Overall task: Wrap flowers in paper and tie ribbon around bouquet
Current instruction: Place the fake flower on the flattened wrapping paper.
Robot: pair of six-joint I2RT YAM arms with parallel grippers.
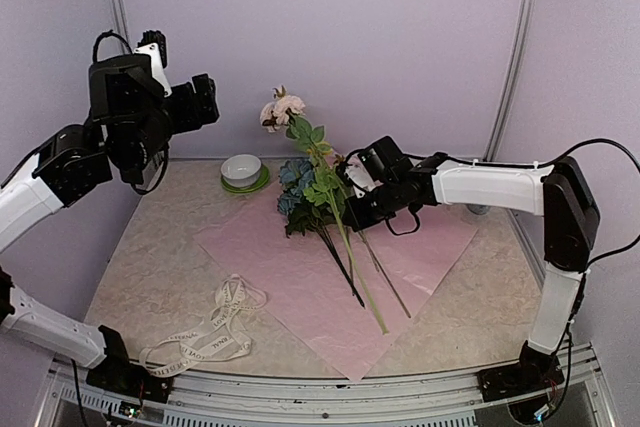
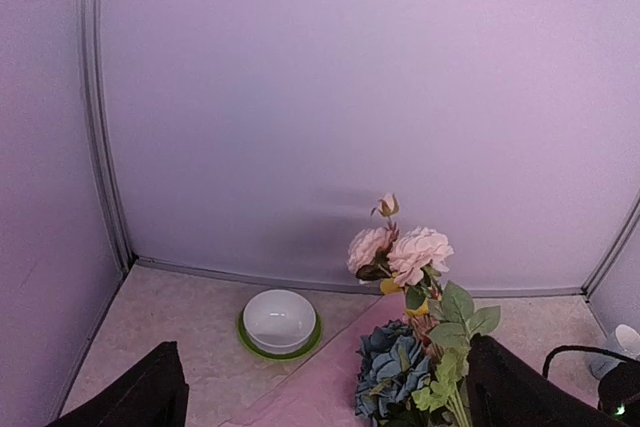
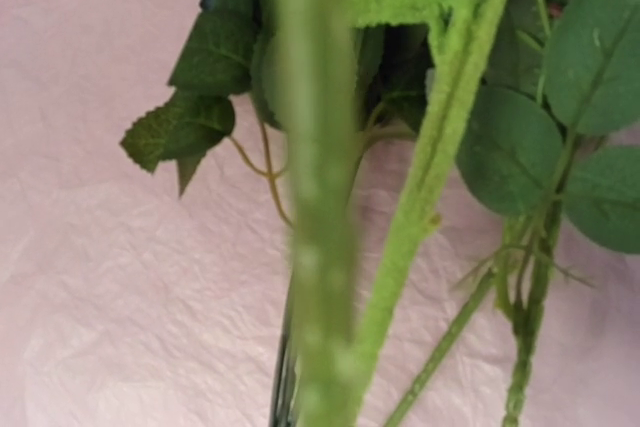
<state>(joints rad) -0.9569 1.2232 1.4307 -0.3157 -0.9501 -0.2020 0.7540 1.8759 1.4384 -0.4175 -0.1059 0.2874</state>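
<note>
Right gripper (image 1: 348,195): pinching the flowers (image 1: 303,179) by the stems — blooms tilted up.
Left gripper (image 1: 207,100): spread, raised far left.
Paper (image 1: 280,267): flat under stems.
Ribbon (image 1: 215,332): near left.

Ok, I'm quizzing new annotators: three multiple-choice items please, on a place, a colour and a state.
1. The cream-white lettered fabric ribbon lies: A) over the right arm B) on the table's near-left part C) in the left gripper.
2. The saucer under the round white bowl is: A) red B) green C) blue.
3. The large lilac-pink paper sheet is: A) rolled into a cone B) balled up C) spread flat.
B, it sits loose on the tabletop; B, a green rim rings the bowl; C, it lies open under the green flower stems.
</note>
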